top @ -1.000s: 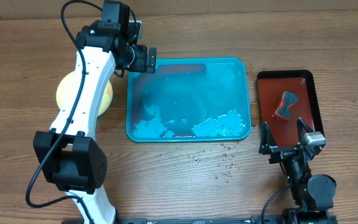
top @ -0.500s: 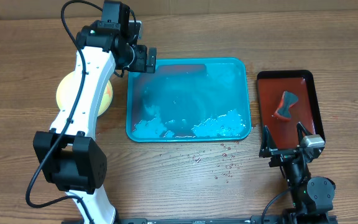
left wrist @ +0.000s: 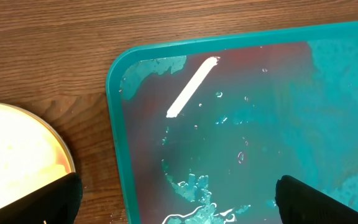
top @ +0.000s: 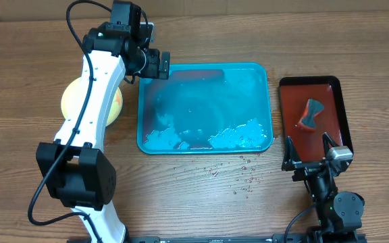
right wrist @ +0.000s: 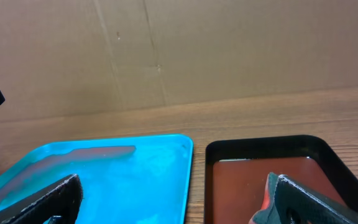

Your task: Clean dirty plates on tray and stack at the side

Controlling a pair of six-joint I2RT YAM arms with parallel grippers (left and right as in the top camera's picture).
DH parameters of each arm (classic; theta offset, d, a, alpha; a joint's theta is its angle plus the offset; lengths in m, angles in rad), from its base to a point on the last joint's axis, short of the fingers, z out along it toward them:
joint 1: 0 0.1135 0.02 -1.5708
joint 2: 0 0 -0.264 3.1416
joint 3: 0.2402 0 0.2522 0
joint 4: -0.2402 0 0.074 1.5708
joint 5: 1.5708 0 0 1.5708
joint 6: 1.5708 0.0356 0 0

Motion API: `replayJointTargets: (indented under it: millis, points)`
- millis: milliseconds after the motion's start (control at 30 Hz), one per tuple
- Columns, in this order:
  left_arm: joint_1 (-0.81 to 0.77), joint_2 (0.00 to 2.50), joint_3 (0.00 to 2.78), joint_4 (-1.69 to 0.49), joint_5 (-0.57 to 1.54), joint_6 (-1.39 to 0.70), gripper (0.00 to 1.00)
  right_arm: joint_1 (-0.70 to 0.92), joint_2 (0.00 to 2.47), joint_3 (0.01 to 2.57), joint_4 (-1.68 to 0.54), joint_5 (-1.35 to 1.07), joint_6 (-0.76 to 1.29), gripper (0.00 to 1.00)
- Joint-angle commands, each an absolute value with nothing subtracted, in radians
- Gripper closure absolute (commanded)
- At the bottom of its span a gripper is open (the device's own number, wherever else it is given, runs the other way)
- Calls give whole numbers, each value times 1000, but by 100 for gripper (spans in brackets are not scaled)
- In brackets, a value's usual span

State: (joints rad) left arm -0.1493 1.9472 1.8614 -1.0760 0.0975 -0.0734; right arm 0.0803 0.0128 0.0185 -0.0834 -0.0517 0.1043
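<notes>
The turquoise tray (top: pixel 204 81) lies mid-table, wet, with white foam (top: pixel 238 135) along its near side; no plate lies on it. A pale yellow plate (top: pixel 69 101) sits on the table left of the tray, partly hidden under my left arm; how many are stacked there I cannot tell. Its rim shows in the left wrist view (left wrist: pixel 11 155). My left gripper (top: pixel 155 67) is open and empty over the tray's far left corner (left wrist: pixel 120 68). My right gripper (top: pixel 308 150) is open and empty at the near end of the dark red tray.
A dark red, black-rimmed tray (top: pixel 323 91) stands right of the turquoise one and holds a grey-and-red sponge (top: pixel 310 113). Water drops (top: pixel 238 177) spot the table in front of the turquoise tray. A cardboard wall (right wrist: pixel 179 50) stands behind the table.
My right gripper has drawn back slightly toward the table's front edge. The left arm has not moved.
</notes>
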Motion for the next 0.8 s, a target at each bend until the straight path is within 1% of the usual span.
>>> replayJointTargets:
  millis: [0, 300, 467, 533, 667, 767]
  points:
    - [-151, 1947, 1876, -1073, 97, -59, 0, 86, 3, 8, -80, -45, 104, 0]
    - [-151, 1947, 1876, -1073, 97, -59, 0, 86, 3, 8, -80, -45, 104, 0]
    - [-152, 1935, 1876, -1131, -7, -44, 0, 86, 3, 8, -80, -45, 104, 0]
    - [-152, 1920, 1874, -1125, -14, -34, 0, 86, 3, 8, -80, -45, 104, 0]
    - [-152, 1842, 1839, -1048, 2, -29, 0, 86, 3, 8, -80, -45, 104, 0]
    - [-152, 1726, 1732, -904, 13, -29, 0, 86, 3, 8, -81, -45, 104, 0]
